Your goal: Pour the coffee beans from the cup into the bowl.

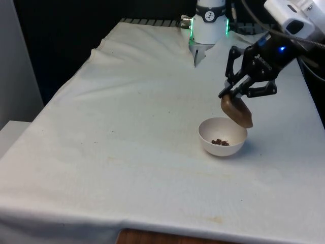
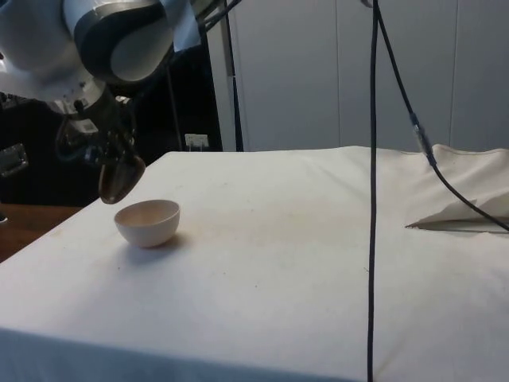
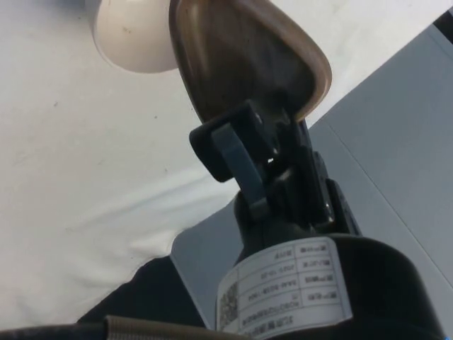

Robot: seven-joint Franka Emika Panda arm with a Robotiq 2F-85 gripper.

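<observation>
One brown tilted cup (image 1: 237, 110), one round white bowl (image 1: 222, 136) beneath it, one small cluster of dark coffee beans (image 1: 220, 142) inside that bowl.

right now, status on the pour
Gripper shut on cup, tipped over bowl. Coffee beans in bowl. Nothing in the way.

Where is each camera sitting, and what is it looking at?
Front view: looks along the table at the white arm; the claw tips a brown cup over a white bowl with beans.
Side view: from the table's side; arm, cup, bowl.
Wrist view: on the wrist, looking past the claw into the cup.
All share cup and bowl.
</observation>
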